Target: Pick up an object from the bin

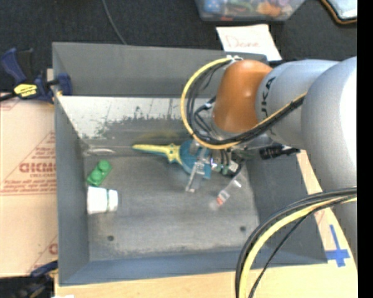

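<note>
My gripper (pixel 208 189) hangs low over the right half of the bin, below the orange wrist cover. Its two fingers stand apart, so it is open, and only bin floor shows between them. Just up and left of the left finger (pixel 193 179) lies a teal bulb-shaped thing with a long yellow spout (pixel 174 152), the spout pointing left along the back wall. The teal body is partly hidden under the wrist. I cannot tell whether the finger touches it.
A small green piece (pixel 99 173) and a white cylinder-shaped cap (pixel 102 200) lie close together at the bin's left side. The arm and its yellow cables cover the bin's right rim.
</note>
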Robot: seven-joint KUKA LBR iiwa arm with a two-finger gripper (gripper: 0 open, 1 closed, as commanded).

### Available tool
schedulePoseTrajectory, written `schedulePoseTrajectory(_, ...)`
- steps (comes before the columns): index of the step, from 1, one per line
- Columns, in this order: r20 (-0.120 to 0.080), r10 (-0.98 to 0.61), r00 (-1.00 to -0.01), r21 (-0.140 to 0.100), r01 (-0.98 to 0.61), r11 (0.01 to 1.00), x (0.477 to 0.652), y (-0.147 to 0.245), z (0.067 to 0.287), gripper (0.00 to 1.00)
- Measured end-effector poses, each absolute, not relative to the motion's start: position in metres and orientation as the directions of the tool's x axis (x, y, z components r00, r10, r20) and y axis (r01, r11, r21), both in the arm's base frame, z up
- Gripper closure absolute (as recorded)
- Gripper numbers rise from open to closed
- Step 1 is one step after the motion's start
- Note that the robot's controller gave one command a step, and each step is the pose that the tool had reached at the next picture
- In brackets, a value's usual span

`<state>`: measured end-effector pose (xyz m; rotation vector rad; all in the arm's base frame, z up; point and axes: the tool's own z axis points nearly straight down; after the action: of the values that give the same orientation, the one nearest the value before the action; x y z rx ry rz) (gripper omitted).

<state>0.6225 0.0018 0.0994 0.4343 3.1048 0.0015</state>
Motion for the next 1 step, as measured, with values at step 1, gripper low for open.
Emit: schedulePoseTrajectory(1,-0.02,0.292,-0.956,-0.001,0.292,0.956,0.6449,0.0144,0.0703,0.0)
